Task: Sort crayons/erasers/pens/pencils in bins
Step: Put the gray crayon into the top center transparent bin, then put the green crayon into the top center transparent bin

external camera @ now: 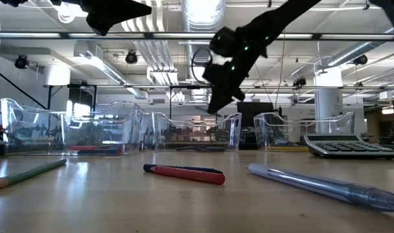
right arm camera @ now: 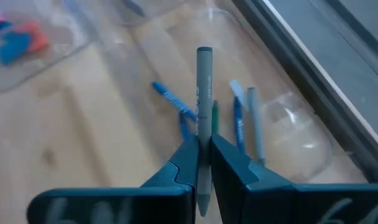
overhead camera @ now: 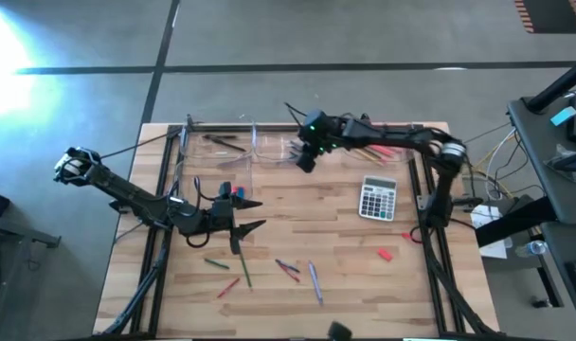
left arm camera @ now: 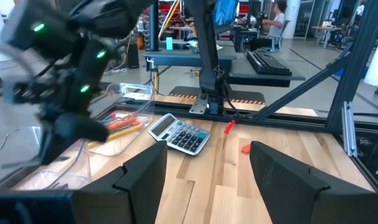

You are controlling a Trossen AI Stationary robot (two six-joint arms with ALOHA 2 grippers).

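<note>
Crayon (right arm camera: 204,112), grey, stands clamped between the fingers of the right gripper (overhead camera: 306,157), which hangs above the clear bins (overhead camera: 269,144) lined along the bench's far edge. Below it one bin (right arm camera: 288,146) holds blue, green and grey sticks (right arm camera: 239,127). The left gripper (overhead camera: 247,214) waits near the bench's left side, fingers (left arm camera: 142,177) spread apart and empty. A calculator (overhead camera: 377,198) sits toward the right edge, a red eraser (overhead camera: 386,254) nearer the front. Loose pencils and pens (overhead camera: 297,270) lie scattered along the front edge.
</note>
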